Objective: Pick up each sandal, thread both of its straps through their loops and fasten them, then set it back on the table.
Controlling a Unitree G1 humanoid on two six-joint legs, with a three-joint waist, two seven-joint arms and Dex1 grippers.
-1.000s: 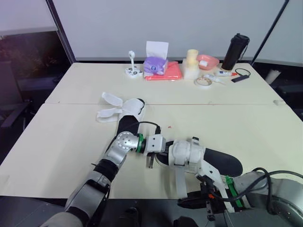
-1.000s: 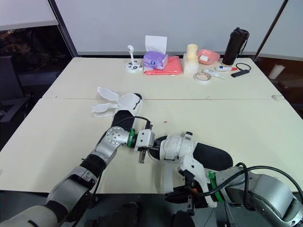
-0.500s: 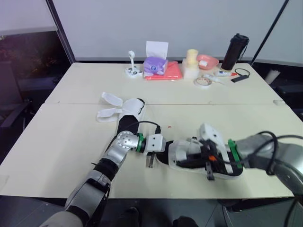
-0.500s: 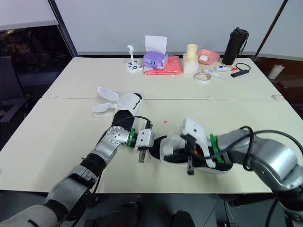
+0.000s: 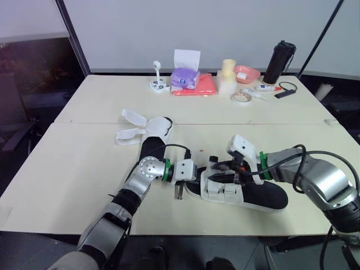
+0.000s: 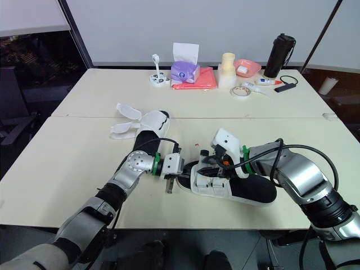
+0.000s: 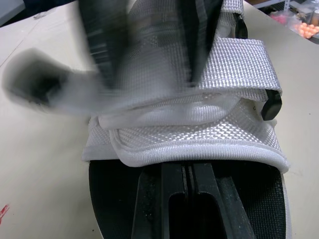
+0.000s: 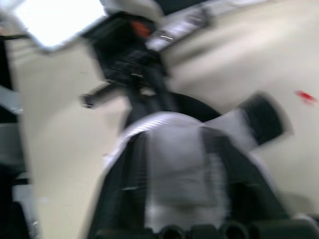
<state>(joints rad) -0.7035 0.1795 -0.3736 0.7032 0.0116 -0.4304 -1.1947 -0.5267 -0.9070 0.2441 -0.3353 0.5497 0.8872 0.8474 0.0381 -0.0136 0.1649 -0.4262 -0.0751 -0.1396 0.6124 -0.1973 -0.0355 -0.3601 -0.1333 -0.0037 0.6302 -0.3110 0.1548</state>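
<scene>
1. Our right gripper [image 5: 217, 176] reaches leftward, low over the sandal's [image 5: 264, 194] white straps [image 5: 222, 190]; we cannot tell its grip.
2. Our left gripper [image 5: 190, 181], fingers pressed together, meets its toe.
3. The sandal lies on the table [image 5: 84, 163].

Right end effector [image 6: 207, 163] moves just above the near sandal [image 6: 253, 189].

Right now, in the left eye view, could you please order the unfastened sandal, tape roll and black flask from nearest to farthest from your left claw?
From the left claw:
1. Black sandal with open white straps, just beyond it, leftward.
2. White tape roll, farther back, right.
3. Tall black flask, back right edge.
</scene>
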